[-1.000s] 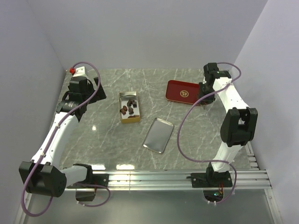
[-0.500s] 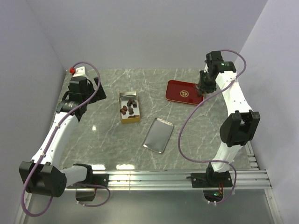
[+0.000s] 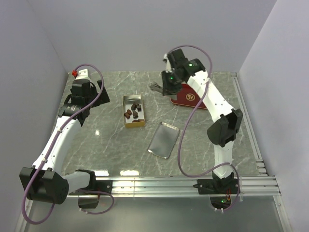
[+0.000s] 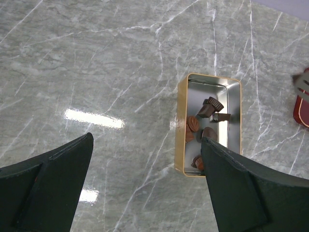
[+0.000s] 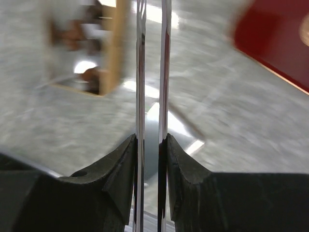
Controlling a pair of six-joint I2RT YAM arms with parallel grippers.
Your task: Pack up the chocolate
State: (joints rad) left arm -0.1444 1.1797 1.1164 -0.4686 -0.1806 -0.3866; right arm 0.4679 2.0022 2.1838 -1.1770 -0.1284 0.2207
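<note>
Left gripper (image 4: 147, 140) hangs spread wide and empty over the desk (image 3: 111, 145). Nearest lies the silver lid (image 3: 163, 139); beyond it the gold tin (image 4: 181, 125) holds the chocolate (image 4: 193, 124). Farther back, the right gripper (image 5: 150, 138), clenched on thin metal tongs (image 5: 140, 72), has swung off the red tray (image 3: 182, 99) towards the tin, probably bringing another piece, though blur hides the tips.

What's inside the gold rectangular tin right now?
Small brown chocolate lumps sit inside the gold rectangular tin; its far end shows bare metal. In the left wrist view a finger of the left gripper covers the tin's near corner.
</note>
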